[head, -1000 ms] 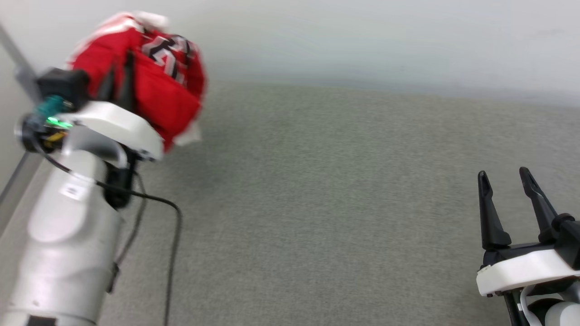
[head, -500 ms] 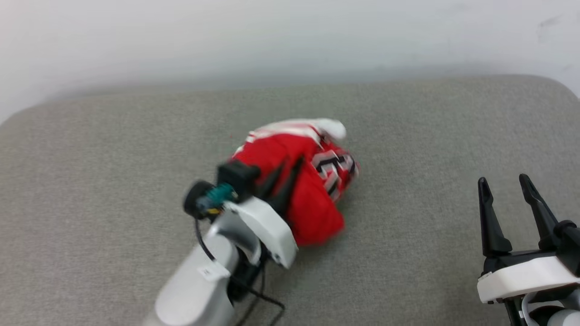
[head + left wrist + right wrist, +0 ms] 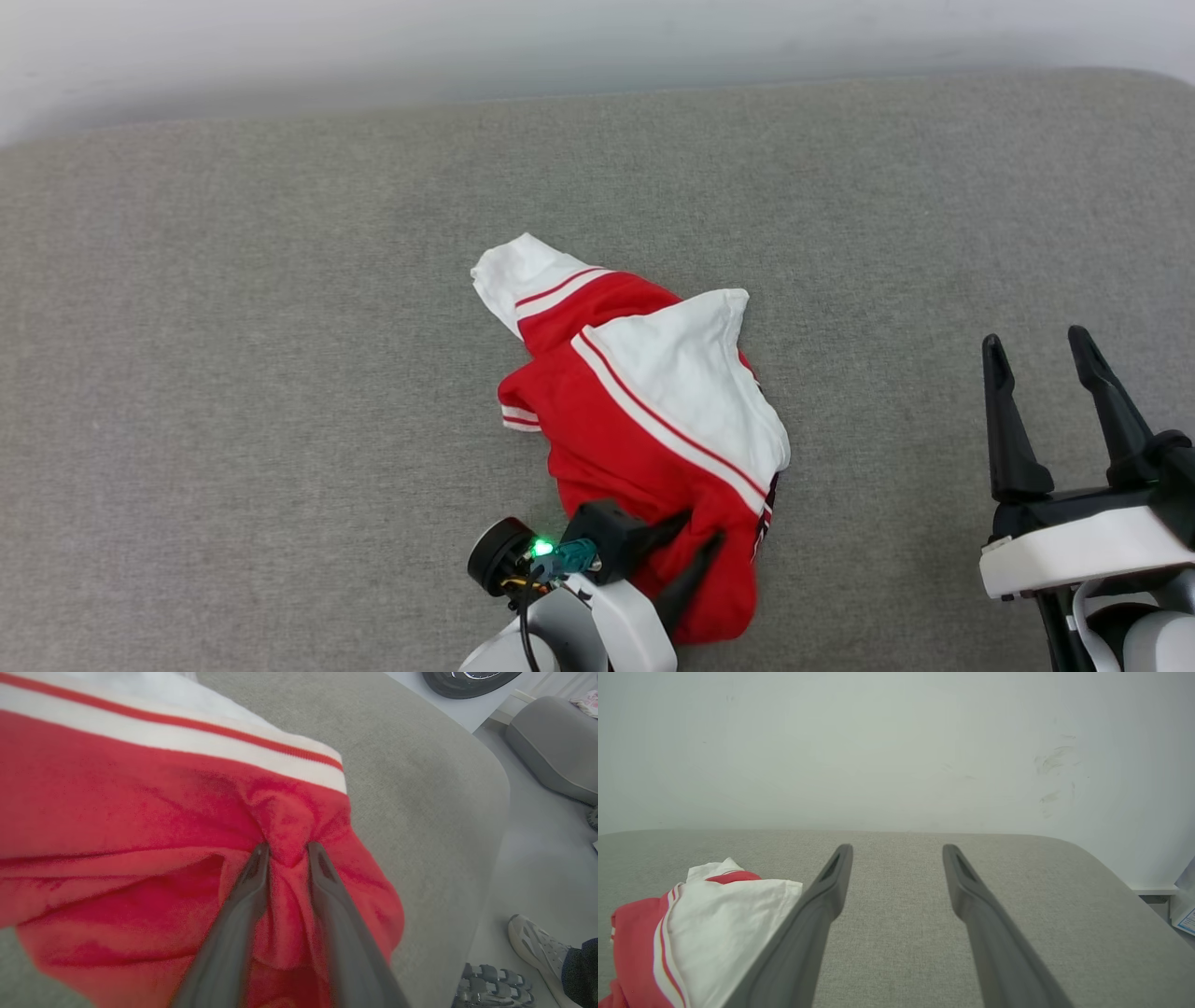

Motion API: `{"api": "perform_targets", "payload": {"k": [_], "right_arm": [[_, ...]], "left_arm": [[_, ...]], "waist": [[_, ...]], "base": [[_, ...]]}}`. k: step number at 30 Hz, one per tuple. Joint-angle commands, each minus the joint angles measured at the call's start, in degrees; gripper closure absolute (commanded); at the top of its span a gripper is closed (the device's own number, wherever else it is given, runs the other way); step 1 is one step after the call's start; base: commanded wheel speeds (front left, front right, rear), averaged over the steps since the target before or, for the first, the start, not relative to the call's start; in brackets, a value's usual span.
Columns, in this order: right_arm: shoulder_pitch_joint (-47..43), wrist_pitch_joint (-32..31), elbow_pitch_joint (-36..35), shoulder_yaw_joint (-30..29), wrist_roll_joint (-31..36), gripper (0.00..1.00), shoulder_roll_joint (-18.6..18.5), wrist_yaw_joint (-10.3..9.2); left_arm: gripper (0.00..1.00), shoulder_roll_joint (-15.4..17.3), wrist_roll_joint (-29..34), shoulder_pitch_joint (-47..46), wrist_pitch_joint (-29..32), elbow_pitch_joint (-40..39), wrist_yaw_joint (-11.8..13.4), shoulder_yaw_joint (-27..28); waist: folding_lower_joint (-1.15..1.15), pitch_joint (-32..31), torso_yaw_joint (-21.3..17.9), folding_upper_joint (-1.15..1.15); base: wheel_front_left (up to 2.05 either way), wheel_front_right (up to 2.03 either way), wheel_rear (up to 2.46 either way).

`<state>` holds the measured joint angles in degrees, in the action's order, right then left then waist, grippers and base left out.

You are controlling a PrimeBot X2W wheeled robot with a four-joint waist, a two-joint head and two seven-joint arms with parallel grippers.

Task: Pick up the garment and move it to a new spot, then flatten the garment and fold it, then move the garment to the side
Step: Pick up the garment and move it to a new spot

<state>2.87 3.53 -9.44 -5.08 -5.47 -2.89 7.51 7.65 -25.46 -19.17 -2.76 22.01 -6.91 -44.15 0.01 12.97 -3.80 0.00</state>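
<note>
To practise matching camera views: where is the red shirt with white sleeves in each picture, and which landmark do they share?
Head view: bright red soft jersey shirt with white sleeves lies crumpled at lower centre.
Left wrist view: shirt covers left and centre, bunched between fingers of the left hand.
Right wrist view: shirt at lower left corner.
Shared landmark: grey woven fabric surface beneath it.

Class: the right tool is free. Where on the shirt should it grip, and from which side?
Probably the white sleeve corner at the far right of the shirt, from the right. It sticks out at the heap's edge, facing the open right tool, away from the fold pinched by the left tool.
</note>
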Motion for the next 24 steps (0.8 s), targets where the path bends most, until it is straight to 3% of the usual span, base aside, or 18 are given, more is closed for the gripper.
{"api": "perform_targets", "payload": {"k": [1, 8, 24], "right_arm": [[0.43, 0.36, 0.18, -0.20, 0.01, 0.00, 0.03, -0.04], [-1.14, -0.12, 1.79, -0.26, 0.06, 0.00, 0.04, -0.04], [-6.23, -2.52, 1.84, -0.53, -1.00, 0.00, 0.03, -0.04]], "left_arm": [[0.00, 0.17, 0.14, 0.57, -1.03, -0.51, -0.22, -0.35], [0.00, 0.49, 0.94, -0.14, -7.11, -3.98, 1.62, 1.43], [0.00, 5.54, -1.34, 5.24, -12.09, -10.81, 13.84, 16.09]], "waist": [[-0.01, -0.59, 0.60, 0.00], [-0.01, -5.05, 2.85, 0.00], [-0.01, -12.45, 7.10, 0.00]], "base": [[0.00, 0.00, 0.00], [0.00, 0.00, 0.00], [0.00, 0.00, 0.00]]}}
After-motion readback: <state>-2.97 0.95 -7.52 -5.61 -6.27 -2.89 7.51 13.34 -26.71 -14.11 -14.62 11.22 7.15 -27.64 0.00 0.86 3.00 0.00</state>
